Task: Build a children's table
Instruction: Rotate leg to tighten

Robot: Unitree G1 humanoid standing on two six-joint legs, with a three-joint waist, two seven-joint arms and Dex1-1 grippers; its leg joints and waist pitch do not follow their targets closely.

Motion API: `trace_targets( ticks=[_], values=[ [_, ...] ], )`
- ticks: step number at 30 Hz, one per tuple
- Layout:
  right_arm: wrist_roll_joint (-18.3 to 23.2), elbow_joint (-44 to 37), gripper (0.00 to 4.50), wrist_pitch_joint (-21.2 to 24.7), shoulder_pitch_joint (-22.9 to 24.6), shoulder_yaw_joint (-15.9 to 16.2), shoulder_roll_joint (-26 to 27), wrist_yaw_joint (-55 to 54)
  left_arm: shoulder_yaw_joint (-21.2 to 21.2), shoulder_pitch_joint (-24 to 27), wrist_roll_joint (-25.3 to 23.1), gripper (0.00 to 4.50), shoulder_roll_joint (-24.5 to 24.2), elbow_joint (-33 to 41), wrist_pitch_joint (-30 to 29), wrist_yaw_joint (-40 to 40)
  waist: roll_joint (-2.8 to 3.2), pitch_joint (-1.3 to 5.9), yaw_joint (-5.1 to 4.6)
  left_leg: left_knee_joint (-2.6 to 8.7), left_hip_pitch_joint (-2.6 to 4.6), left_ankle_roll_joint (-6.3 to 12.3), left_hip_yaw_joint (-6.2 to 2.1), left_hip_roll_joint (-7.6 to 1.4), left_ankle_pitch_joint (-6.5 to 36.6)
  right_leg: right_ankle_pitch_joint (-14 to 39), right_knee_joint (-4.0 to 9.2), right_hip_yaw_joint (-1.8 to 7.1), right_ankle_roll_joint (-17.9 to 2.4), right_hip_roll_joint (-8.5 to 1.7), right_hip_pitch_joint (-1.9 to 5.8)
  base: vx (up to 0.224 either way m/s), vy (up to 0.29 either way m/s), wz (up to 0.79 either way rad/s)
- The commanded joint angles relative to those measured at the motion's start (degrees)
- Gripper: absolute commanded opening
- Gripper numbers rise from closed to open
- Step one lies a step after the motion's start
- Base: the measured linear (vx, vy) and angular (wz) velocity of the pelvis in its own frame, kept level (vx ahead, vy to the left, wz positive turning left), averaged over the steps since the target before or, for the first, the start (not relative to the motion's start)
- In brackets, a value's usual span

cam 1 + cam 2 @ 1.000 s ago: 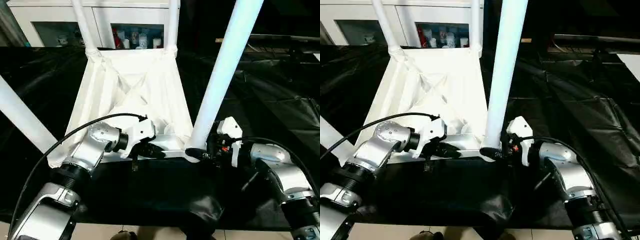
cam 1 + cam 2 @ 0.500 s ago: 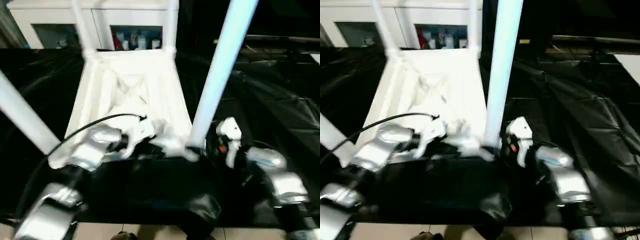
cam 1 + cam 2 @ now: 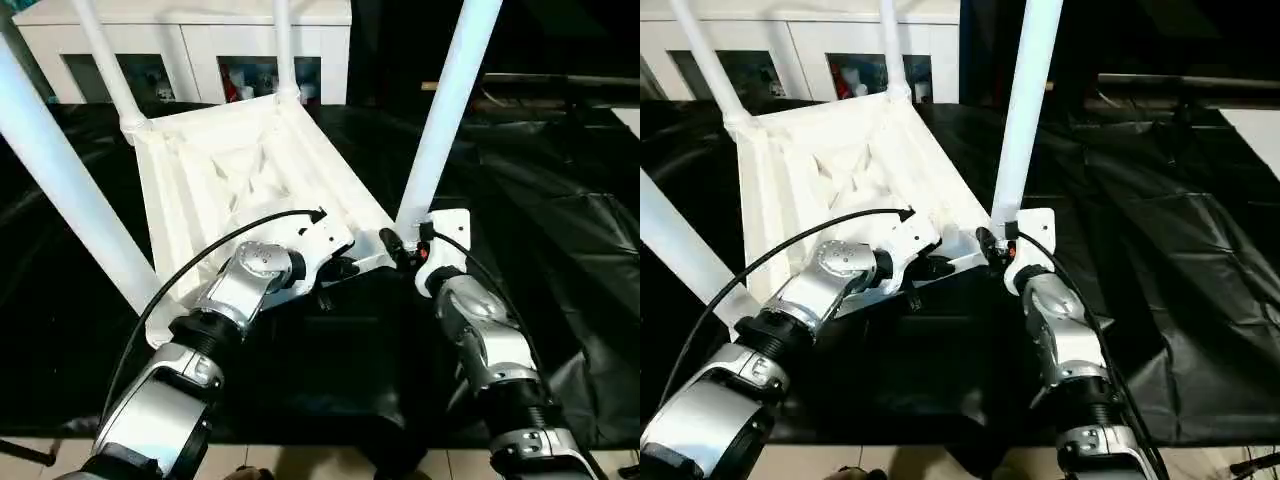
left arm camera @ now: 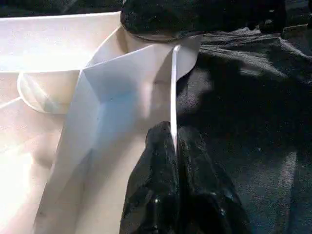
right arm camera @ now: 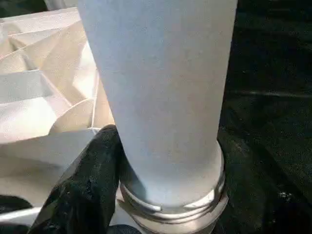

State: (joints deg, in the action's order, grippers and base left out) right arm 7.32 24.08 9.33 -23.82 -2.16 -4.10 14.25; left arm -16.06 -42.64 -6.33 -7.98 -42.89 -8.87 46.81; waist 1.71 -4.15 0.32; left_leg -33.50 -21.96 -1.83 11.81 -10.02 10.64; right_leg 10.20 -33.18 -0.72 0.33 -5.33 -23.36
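Note:
The children's table is upside down on the black cloth. Its white ribbed tabletop [image 3: 215,175] carries four white legs that stand up from its corners. The near right leg [image 3: 448,115] rises from the corner socket closest to my right arm. My right gripper [image 3: 400,243] is closed around that leg's base, and a black finger [image 5: 87,185] presses against the leg [image 5: 161,87] just above its collar. My left gripper [image 3: 338,270] is shut on the thin rim wall [image 4: 173,97] of the tabletop's near edge, with both fingers [image 4: 151,190] pinching it.
A white cabinet [image 3: 190,45] with glass doors stands behind the table. Wrinkled black cloth [image 3: 570,230] covers the surface all around. The near left leg [image 3: 60,170] slants up past my left arm. A black cable [image 3: 200,270] loops over my left forearm.
The tabletop has turned, with its near right corner swung away from me and its legs tilted. My right arm has stretched forward with the leg. Both grips have held.

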Motion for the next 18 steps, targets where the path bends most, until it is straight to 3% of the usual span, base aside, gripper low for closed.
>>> trace_targets(
  ticks=[1,4,7,15,18],
  values=[
    [0.8,-3.0,3.38,-0.4,1.4,2.9,0.1,5.2,0.5,1.6,0.6,0.0,-0.8,-0.2,1.4,-0.3,-0.69,3.07,-0.11,4.51,0.92,3.11,-1.2,-2.41,12.7,9.9,3.77,1.2,-12.3,-2.02,1.83,0.0,0.0,0.0],
    [1.9,-6.1,3.77,0.5,2.0,3.8,-3.3,10.2,0.1,2.5,1.2,0.0,-2.6,2.0,2.0,2.8,-0.59,3.38,-0.12,4.1,0.6,5.49,-1.19,-2.43,8.4,3.6,3.01,1.08,-13.9,-2.17,2.39,0.0,0.0,0.0],
    [3.6,-9.0,3.78,2.0,2.6,4.4,-8.0,16.4,-0.2,3.6,2.0,0.0,-4.3,4.2,2.6,6.1,-0.71,3.49,-0.07,3.64,0.64,8.46,-0.98,-2.42,5.0,-2.4,2.42,0.94,-15.9,-2.07,2.65,0.0,0.0,0.0],
    [6.7,-14.2,3.78,3.8,5.4,5.7,-17.7,32.3,-1.5,7.0,6.1,0.0,-8.7,11.3,5.0,19.3,-0.81,3.16,0.2,3.89,0.88,8.36,-0.96,-2.89,7.3,2.4,2.77,1.02,-16.7,-2.15,2.59,0.0,0.0,0.0],
    [6.6,-15.9,3.78,4.8,6.8,8.2,-22.6,38.6,-2.4,8.4,8.8,0.0,-11.2,15.1,4.8,26.8,-0.79,3.05,0.38,4.05,1.02,7.73,-0.91,-3.09,8.2,4.1,2.82,0.95,-16.6,-2.14,2.42,0.0,0.0,0.0]
  ],
)
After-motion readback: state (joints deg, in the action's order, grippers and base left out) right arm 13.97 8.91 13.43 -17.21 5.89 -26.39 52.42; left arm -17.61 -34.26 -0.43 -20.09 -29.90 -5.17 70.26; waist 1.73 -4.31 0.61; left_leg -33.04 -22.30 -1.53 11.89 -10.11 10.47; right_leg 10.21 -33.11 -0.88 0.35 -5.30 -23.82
